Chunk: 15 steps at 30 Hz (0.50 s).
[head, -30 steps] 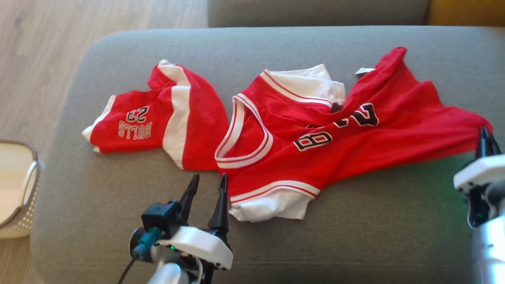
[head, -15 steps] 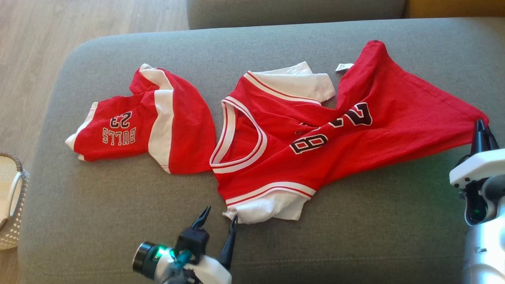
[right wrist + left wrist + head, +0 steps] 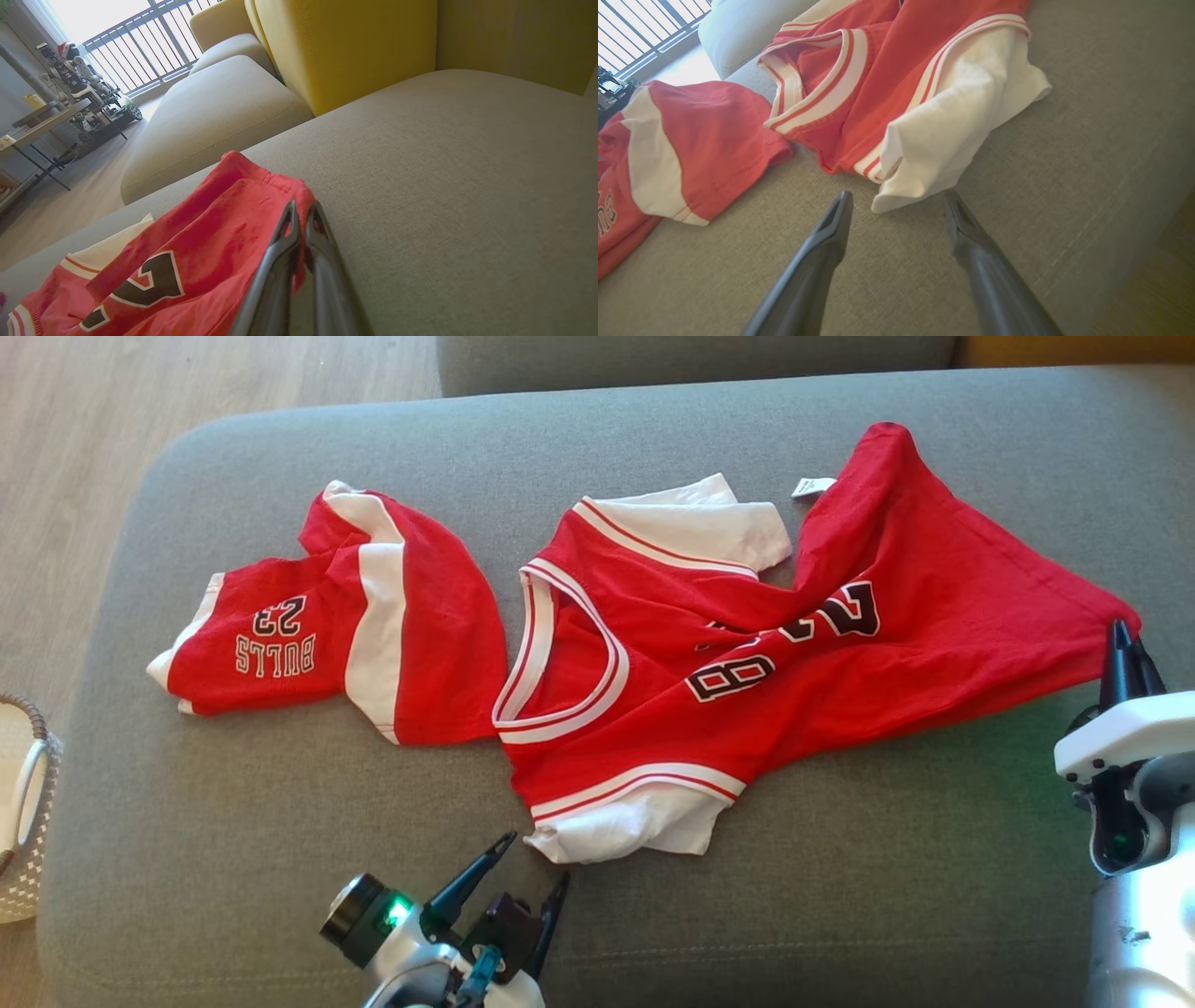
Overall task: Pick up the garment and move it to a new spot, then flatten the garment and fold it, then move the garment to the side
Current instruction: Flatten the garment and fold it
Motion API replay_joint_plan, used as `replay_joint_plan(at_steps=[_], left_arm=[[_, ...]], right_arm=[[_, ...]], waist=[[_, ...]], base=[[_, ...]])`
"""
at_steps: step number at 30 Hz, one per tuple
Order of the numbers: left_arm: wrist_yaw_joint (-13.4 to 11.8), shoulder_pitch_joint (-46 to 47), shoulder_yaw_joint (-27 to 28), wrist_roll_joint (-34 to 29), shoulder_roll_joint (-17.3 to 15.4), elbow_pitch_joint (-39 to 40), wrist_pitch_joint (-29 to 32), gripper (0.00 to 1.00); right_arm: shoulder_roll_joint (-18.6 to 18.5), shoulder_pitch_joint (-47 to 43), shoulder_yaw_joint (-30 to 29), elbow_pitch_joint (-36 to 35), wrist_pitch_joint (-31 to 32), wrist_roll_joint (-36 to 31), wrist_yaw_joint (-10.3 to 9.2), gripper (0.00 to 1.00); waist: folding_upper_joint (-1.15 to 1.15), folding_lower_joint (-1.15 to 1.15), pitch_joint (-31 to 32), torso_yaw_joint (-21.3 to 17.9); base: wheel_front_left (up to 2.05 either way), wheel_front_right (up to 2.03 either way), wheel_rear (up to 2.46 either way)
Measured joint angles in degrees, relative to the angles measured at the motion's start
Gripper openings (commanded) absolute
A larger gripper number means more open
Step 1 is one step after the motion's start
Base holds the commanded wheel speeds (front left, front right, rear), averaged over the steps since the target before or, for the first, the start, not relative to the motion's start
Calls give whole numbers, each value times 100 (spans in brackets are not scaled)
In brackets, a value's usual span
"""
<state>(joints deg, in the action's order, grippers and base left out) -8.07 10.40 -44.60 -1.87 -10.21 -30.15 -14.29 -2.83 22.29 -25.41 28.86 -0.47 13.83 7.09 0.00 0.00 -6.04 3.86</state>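
Note:
The garment, a red jersey (image 3: 840, 644) with white sleeves and black numbers, lies crumpled on the grey sofa seat (image 3: 840, 896). My right gripper (image 3: 1123, 649) is shut on its red hem corner at the right; in the right wrist view the gripper (image 3: 303, 206) pinches the jersey (image 3: 210, 242) at its edge. My left gripper (image 3: 536, 859) is open near the seat's front edge, its tips just short of the lower white sleeve (image 3: 635, 821). In the left wrist view the open gripper (image 3: 897, 195) brackets that sleeve's (image 3: 952, 130) corner without touching it.
Red shorts (image 3: 308, 635) marked BULLS 23 lie left of the jersey, nearly touching it. A woven basket (image 3: 23, 803) stands on the wooden floor (image 3: 93, 429) at the far left. A second grey cushion (image 3: 700, 359) lies behind, a yellow backrest (image 3: 350, 46) to the right.
The camera has shifted, sliding the picture left. My left gripper has drawn back toward the seat's front edge and tilted, still open, toward the white sleeve. The right gripper keeps its hold on the hem.

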Motion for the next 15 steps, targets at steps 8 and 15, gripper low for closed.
replay_joint_plan(at_steps=[8,15], left_arm=[[2,170,-45,104,119,-204,0,100],[2,185,-42,221,154,-271,0,100]], right_arm=[[2,1,40,-8,5,163,0,0],[2,1,43,-21,5,187,0,0]], waist=[[0,0,-59,-69],[0,0,-116,-84]], base=[[0,0,0],[0,0,0]])
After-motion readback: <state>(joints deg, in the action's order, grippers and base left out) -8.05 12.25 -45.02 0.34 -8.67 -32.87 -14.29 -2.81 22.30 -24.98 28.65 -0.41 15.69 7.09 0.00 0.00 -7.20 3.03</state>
